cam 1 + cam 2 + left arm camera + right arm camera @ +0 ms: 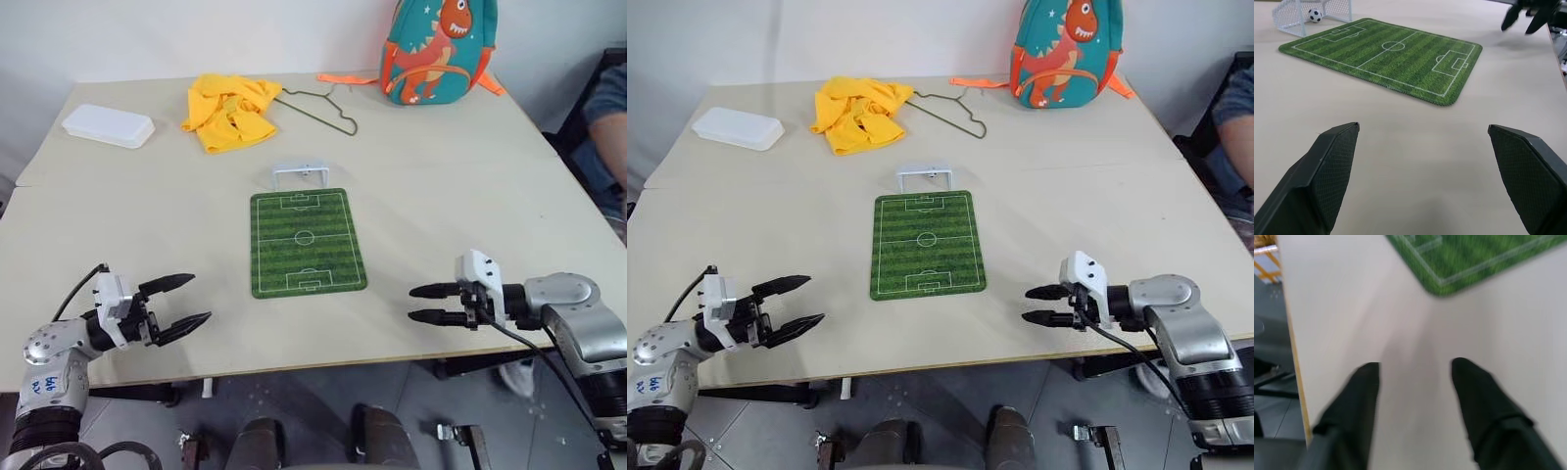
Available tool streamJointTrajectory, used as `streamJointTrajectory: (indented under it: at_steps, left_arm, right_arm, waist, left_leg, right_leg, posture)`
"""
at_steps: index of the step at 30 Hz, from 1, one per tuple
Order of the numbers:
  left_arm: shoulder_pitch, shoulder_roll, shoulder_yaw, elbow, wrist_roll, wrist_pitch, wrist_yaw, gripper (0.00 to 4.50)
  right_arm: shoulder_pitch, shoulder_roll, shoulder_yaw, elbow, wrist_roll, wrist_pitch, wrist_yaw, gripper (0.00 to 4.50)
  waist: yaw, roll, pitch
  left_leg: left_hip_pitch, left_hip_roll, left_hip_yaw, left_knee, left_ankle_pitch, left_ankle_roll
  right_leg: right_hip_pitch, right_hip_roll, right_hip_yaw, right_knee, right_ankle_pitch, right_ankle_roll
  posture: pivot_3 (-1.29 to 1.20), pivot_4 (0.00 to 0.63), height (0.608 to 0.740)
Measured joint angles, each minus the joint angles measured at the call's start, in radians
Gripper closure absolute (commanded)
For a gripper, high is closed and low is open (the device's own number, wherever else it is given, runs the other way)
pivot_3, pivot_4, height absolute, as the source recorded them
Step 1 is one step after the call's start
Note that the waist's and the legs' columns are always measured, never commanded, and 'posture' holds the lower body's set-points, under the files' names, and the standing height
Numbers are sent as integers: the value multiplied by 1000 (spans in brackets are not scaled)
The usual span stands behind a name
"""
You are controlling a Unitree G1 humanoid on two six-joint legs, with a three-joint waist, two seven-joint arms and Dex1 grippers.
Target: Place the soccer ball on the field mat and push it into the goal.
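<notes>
Pale wood tabletop [470,186] spreads in front of me, with the field mat [307,242] lying flat near its middle and the goal [301,176] standing just beyond the mat's far short edge. My left wrist view shows the soccer ball [1315,15] sitting inside the goal's net, off the mat, so I judge the push is done. My left gripper [179,304] hovers near the tabletop's near edge with its fingers spread wide and nothing between them; my right gripper [423,304] hangs on the other side, fingers a little apart and empty too, both well clear of the mat. That ball looks tiny, light and smooth, so I expect it would roll at the slightest nudge; to lift it I would pinch it across its middle with just the fingertips. From my head views the ball is too small to make out behind the goal's frame. A person's sleeve is cut off at the right edge.
</notes>
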Motion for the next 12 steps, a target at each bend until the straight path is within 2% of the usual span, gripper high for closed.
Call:
streamJointTrajectory:
  at_steps: [3, 8, 12]
  left_arm:
    - [4, 10, 20, -3, 0, 7, -6, 0]
    - [3, 13, 26, -3, 0, 15, -21, 0]
    - [-4, 33, 27, -2, 0, 43, -42, 0]
  right_arm:
    - [-2, 5, -66, 14, 52, -59, 32, 139]
    - [-14, 5, -93, 98, 55, -149, 46, 62]
    - [-29, 5, -96, 229, -7, -254, -3, 62]
  waist:
    - [3, 0, 0]
    - [8, 0, 0]
    - [6, 0, 0]
  left_leg:
    - [0, 0, 0, 0, 0, 0]
    - [0, 0, 0, 0, 0, 0]
    - [0, 0, 1, 0, 0, 0]
  right_leg:
    - [0, 0, 0, 1, 0, 0]
    - [0, 0, 0, 1, 0, 0]
    - [0, 0, 0, 1, 0, 0]
  posture:
    - [0, 150, 740]
    - [0, 150, 740]
    - [0, 150, 740]
